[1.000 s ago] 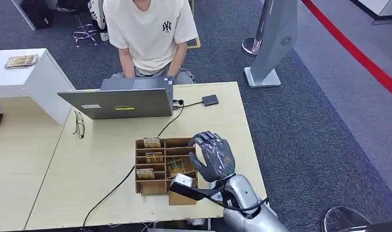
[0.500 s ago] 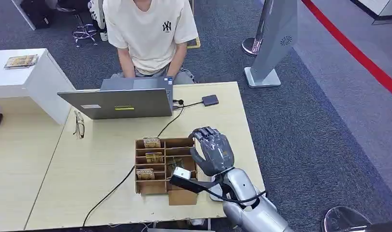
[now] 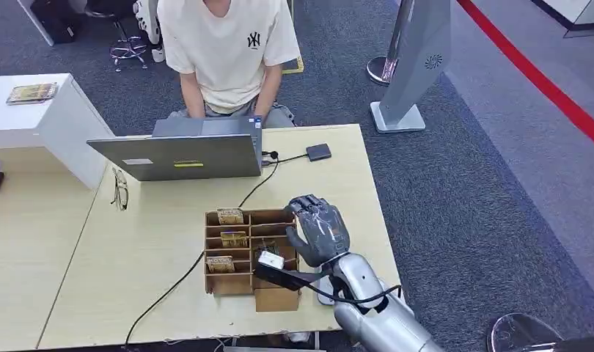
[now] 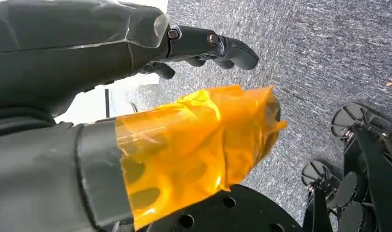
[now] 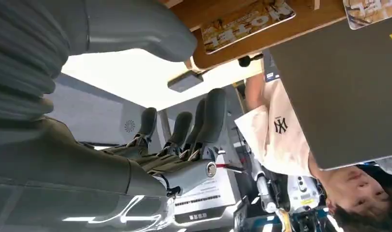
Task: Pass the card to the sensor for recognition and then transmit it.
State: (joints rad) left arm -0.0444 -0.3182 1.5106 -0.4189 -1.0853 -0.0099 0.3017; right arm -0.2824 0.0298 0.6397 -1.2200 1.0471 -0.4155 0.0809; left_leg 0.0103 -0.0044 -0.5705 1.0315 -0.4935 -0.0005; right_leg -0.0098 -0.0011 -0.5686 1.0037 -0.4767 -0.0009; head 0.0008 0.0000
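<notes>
A wooden divided box (image 3: 213, 282) stands on the table and holds several gold-printed cards (image 3: 234, 239). My right hand (image 3: 320, 229) hovers over the box's right side with its fingers half curled, holding nothing. It covers the compartment beneath it. In the right wrist view a card (image 5: 247, 21) lies in the box (image 5: 281, 36) just beyond the thumb. The small dark sensor (image 3: 318, 152) sits near the table's far edge, wired to the laptop (image 3: 184, 155). My left hand (image 4: 136, 96) hangs over grey carpet, empty, its thumb wrapped in orange tape.
A person in a cream shirt (image 3: 228, 44) sits behind the laptop. Glasses (image 3: 119, 188) lie on the table to the left. A black cable (image 3: 177, 282) runs across the table past the box. A white cabinet (image 3: 52, 117) stands at the left, a grey stand (image 3: 415, 66) at the right.
My right hand has shifted a little left and forward, settling lower over the box's right compartments. The cards, the laptop and the person have stayed in place.
</notes>
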